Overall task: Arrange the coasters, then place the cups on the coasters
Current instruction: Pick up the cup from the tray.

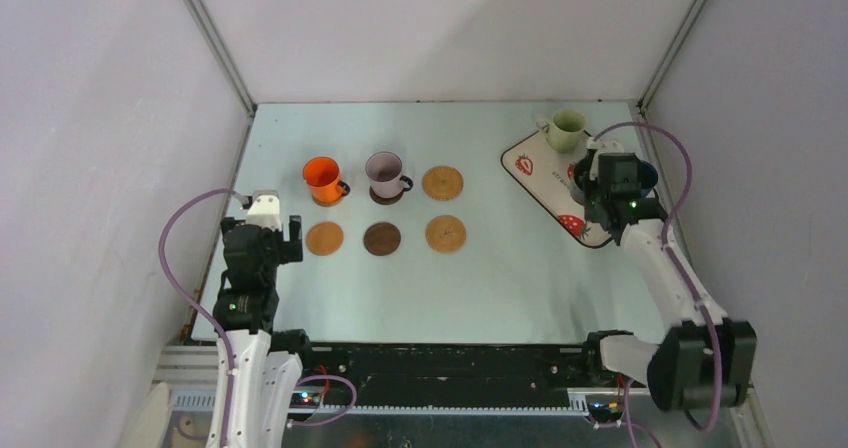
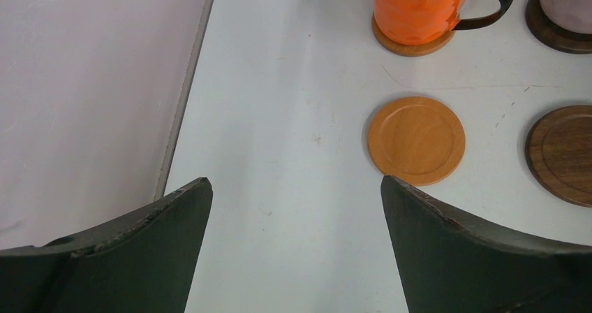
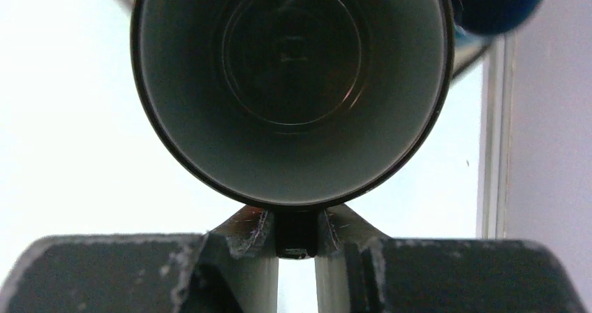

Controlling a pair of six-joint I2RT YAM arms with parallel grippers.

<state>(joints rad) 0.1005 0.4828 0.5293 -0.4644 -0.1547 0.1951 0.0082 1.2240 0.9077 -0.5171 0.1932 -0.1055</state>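
Observation:
My right gripper (image 3: 297, 230) is shut on the handle of a dark-rimmed cup (image 3: 293, 82) with a grey-green inside, over the tray. A navy cup (image 3: 497, 2) stands just beyond it. In the top view the right gripper (image 1: 603, 186) covers that cup, and a pale green cup (image 1: 567, 128) stands at the tray's far end. The orange cup (image 1: 322, 179) and the mauve cup (image 1: 385, 174) each sit on a coaster. Bare coasters: tan (image 1: 442, 182), tan (image 1: 324, 238), dark brown (image 1: 381, 238), tan (image 1: 445, 234). My left gripper (image 2: 297, 187) is open, left of the tan coaster (image 2: 416, 140).
The white strawberry-print tray (image 1: 530, 163) lies at the back right, close to the right wall. The enclosure's left wall (image 2: 91, 103) runs just beside my left gripper. Both arm bases stand at the near edge.

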